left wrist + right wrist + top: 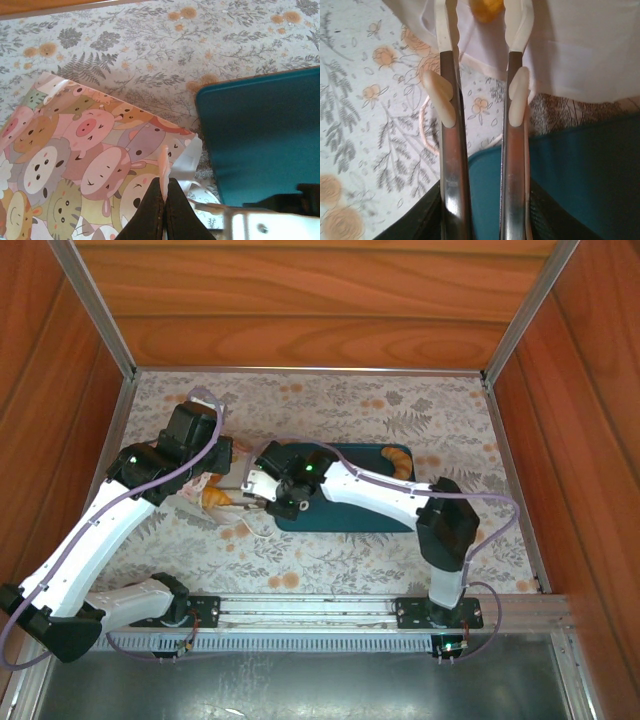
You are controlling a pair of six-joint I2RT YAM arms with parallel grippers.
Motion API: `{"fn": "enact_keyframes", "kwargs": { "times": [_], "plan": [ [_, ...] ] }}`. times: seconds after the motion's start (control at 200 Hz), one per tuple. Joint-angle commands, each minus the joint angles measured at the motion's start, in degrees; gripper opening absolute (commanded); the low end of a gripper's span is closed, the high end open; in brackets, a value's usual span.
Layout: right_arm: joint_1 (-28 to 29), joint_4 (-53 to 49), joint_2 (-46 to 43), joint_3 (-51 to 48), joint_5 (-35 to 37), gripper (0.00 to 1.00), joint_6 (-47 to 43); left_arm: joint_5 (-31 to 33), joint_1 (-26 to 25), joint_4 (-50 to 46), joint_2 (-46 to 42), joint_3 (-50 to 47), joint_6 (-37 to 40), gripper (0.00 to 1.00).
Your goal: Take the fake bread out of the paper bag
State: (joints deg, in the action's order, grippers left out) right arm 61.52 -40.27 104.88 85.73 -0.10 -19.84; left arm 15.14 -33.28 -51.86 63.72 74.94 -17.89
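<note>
Fake bread (486, 10): one pastry at paper bag (90, 165) mouth, 9 o'clock of teal tray (260, 135). Right gripper (482, 22) narrowly parted, short of it, no contact visible. Left gripper (163, 200) pinched shut on bag rim. I judge it light, rigid, slick; grip mid-body.

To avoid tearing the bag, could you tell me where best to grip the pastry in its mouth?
Probably across the sides of the golden pastry, entering from the teal tray side: the paper bag is held up by its rim, mouth open that way.
</note>
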Motion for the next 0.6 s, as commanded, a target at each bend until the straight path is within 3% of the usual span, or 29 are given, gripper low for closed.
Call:
{"fn": "enact_keyframes", "kwargs": {
  "times": [0.0,0.425,0.595],
  "plan": [
    [0.6,-2.4,-7.2,-2.1,-4.0,0.28,5.2,0.6,0.3,0.4,-1.1,0.6,0.0,0.00],
    [-4.6,-9.8,-14.7,-6.5,-14.7,0.27,22.6,-1.7,0.3,4.5,-2.3,0.5,0.8,0.00],
    [-8.2,-10.1,-22.9,-12.8,-18.3,0.27,29.4,-2.8,0.3,6.7,-2.8,-0.9,0.4,0.00]
  ]
}}
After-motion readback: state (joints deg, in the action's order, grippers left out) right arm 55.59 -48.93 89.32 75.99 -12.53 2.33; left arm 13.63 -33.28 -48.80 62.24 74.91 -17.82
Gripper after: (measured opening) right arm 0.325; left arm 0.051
